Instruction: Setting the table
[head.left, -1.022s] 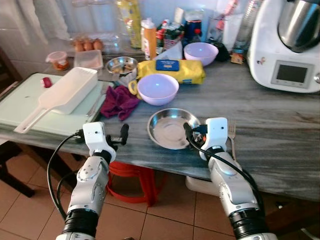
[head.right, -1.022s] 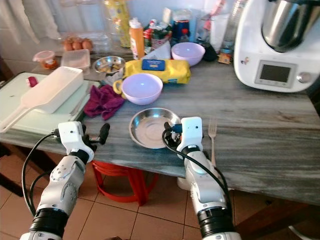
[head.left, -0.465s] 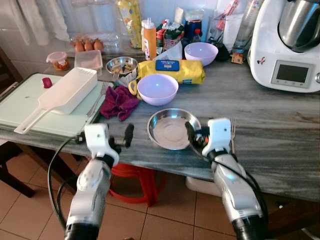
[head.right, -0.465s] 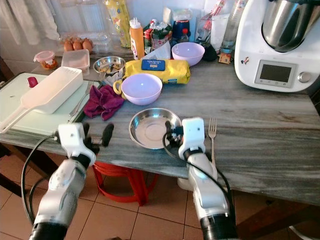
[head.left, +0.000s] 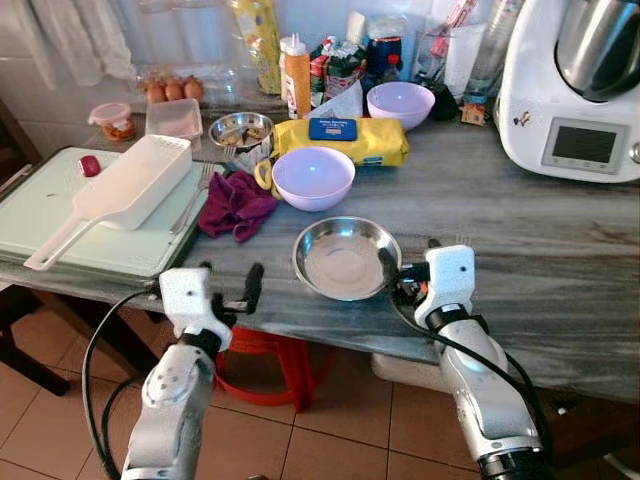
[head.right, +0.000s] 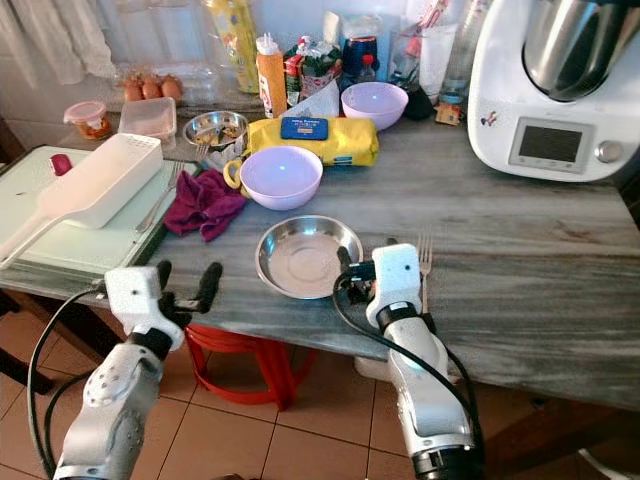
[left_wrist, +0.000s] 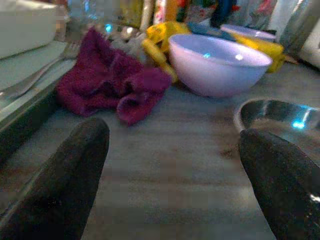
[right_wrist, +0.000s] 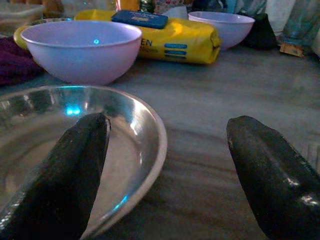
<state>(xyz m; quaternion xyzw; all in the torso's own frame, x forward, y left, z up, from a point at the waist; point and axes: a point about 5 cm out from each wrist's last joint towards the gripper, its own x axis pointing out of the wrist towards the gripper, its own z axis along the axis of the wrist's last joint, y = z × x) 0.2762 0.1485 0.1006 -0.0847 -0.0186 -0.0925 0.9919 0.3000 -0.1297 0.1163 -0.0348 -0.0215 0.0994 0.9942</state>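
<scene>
Fork half behind right claw

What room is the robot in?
Most likely a home kitchen. A white food processor stands on the grey counter, eggs sit at the back by sauce bottles, and lilac bowls and a steel plate are set out.

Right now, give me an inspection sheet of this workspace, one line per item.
Surface: grey marble table, crowded along the back.
Job's things: steel plate near the front edge; fork right of it; lilac bowl behind.
Clutter: maroon cloth, yellow packet, white kitchen machine, bottles.
Grippers: left pincer open at the table edge; right pincer open at the plate's rim.
Cables: black leads along both arms.
Surroundings: red stool, tiled floor.
</scene>
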